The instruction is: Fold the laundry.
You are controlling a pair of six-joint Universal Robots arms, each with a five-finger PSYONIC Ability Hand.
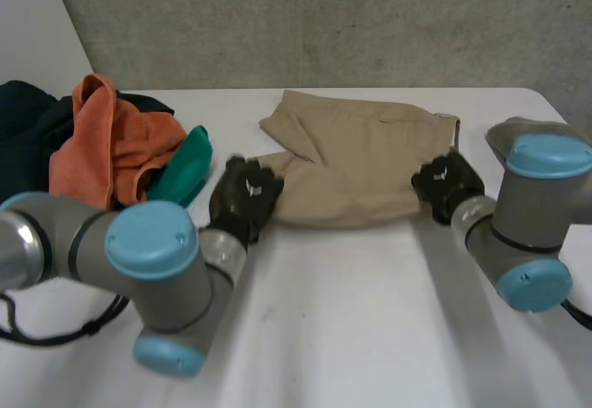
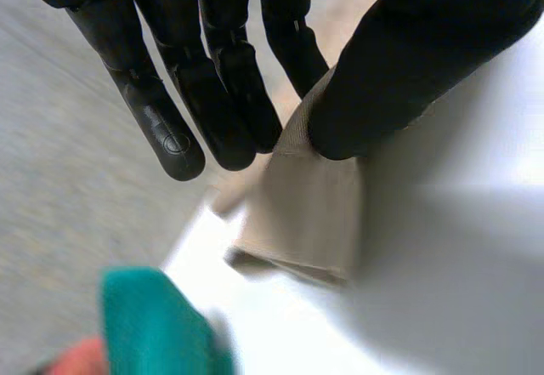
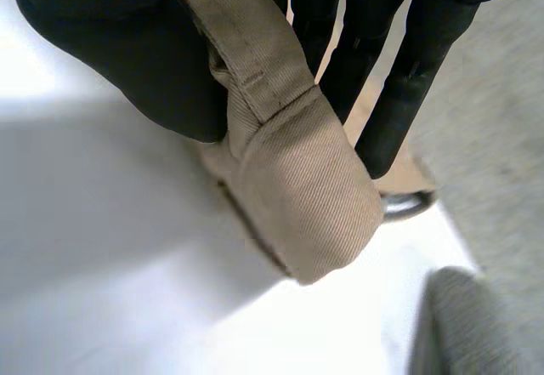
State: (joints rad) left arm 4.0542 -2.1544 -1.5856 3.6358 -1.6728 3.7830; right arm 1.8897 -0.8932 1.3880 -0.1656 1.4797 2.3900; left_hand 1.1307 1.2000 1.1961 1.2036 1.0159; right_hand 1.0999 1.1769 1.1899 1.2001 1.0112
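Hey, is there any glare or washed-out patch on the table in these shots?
Head view: the table is softly lit, no glare. Left wrist view: the table goes bright white beside the left hand pinching the tan cloth. Right wrist view: bright white patches beside the right hand and past the cloth's folded end.

Tan shorts (image 1: 356, 154) lie partly folded, near corners lifted; orange cloth (image 1: 102, 144), teal cloth (image 1: 182, 169) and dark cloth (image 1: 23, 130) sit heaped to their left.
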